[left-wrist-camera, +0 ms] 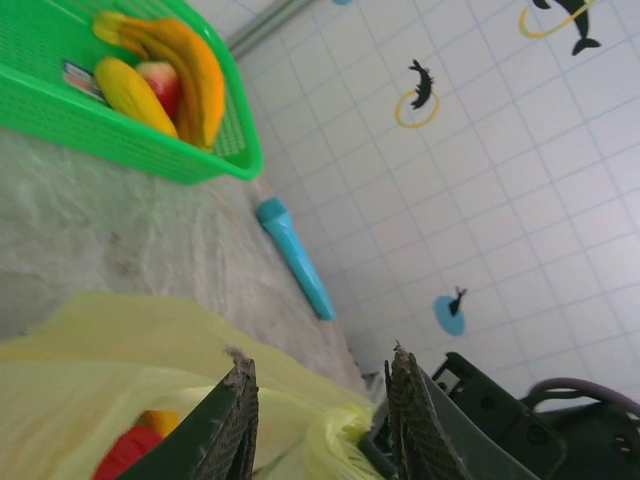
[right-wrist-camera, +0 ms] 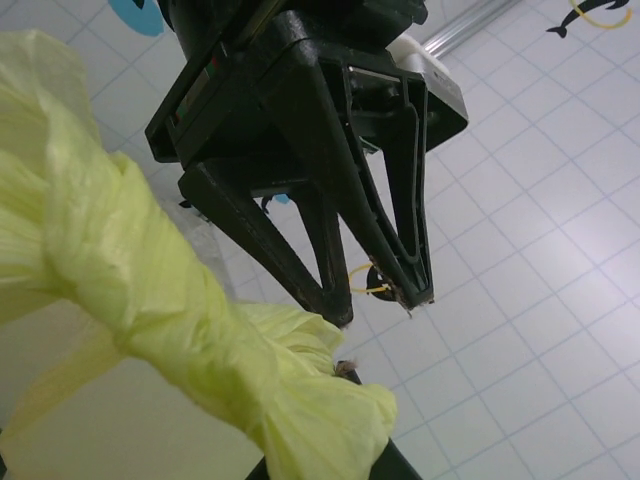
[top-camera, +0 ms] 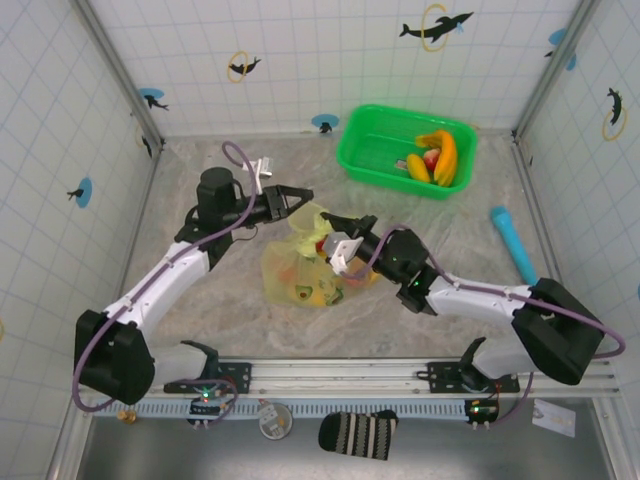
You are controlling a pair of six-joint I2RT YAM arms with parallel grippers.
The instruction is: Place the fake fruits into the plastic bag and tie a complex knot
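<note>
While the twisted yellow-green handle strip (right-wrist-camera: 170,320) is clamped by the right gripper (top-camera: 330,233), the left gripper (left-wrist-camera: 320,372), jaws narrowly apart just short of it and pinch unconfirmed, is to be closed fully before pulling. The translucent yellow-green plastic bag (top-camera: 285,268), with glossy toy fruits (top-camera: 318,291) inside, is located at frame centre.

The table (top-camera: 450,225) has a mottled beige and grey stone-look top, walled in on three sides by white tiles. A bright green basket (top-camera: 352,158) stands right of centre, close to the back wall. A cyan cylinder (top-camera: 513,243) lies by the right wall, well apart from the basket. The plastic bag (top-camera: 288,268) sits mid-table, apparently resting on its bulging underside.
</note>
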